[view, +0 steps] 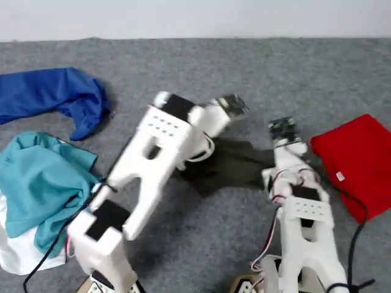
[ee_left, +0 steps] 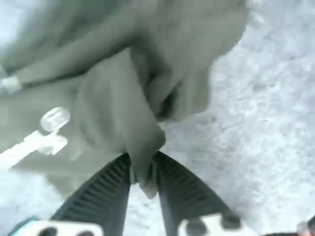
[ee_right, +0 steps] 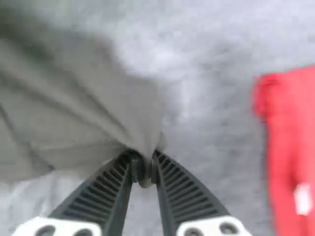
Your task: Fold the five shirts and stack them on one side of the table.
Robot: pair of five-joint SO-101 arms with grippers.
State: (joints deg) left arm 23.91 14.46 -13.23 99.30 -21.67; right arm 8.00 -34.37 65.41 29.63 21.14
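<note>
Five shirts on the grey worktop (view: pixel 256 67). Well left of the dark shirt (view: pixel 235 168): blue shirt (view: pixel 55 97), crumpled; teal shirt (view: pixel 43 183), heaped, apparently lying over part of a white shirt (view: pixel 15 259). Left jaws closed tight on a fold of the dark shirt, cloth pinched between them. Dark shirt rumpled, lying between the two arms. Right jaws likewise clamped on a bunched edge, on its side toward the red shirt (view: pixel 357 162). Red shirt lies flat, near the dark shirt's right side.
</note>
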